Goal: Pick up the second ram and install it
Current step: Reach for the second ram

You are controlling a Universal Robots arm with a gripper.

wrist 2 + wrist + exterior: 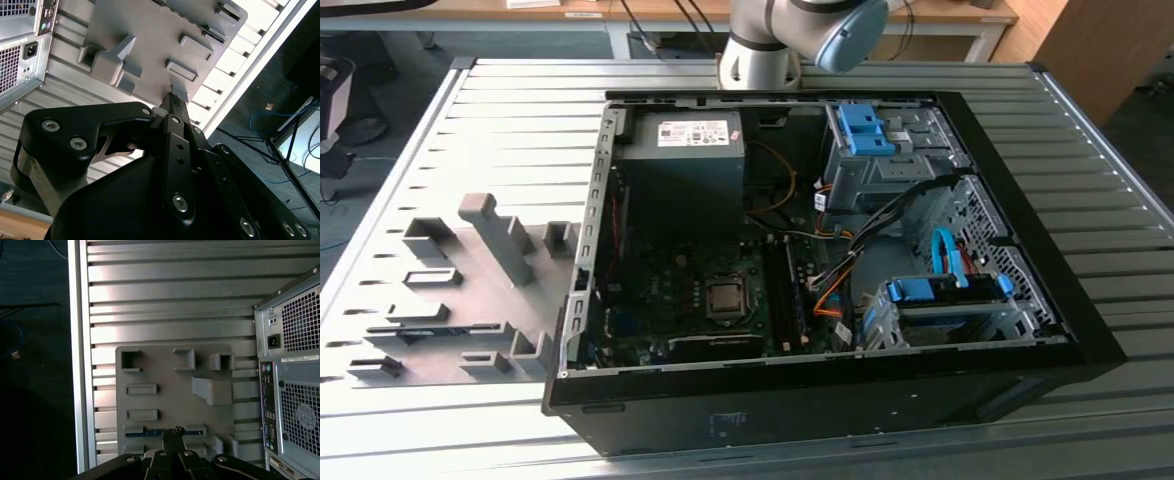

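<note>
While the slatted table (pixel 520 100) carries the open computer case (pixel 787 400) mid-frame, the grey holder block (pixel 467 290) sits at the exterior view's lower left. The gripper (pixel 173 431) has its fingers pressed together, tips well above the second ram (pixel 150 432), which is lying in the block's slot.

**Grey ribs, black case, flashes of blue**

The bench (pixel 480 110) is pale silver-grey, ribbed in parallel slats. The holder block (pixel 467 300) is plain matte grey; the second ram (pixel 134 432) in it shows dark blue. The computer case (pixel 854 410) is black, its rear panel (pixel 300 390) silver with perforated mesh, its motherboard (pixel 660 295) dark green, drive brackets (pixel 865 130) bright blue, cables (pixel 827 305) orange. The jaws are black with silver screw heads.
</note>
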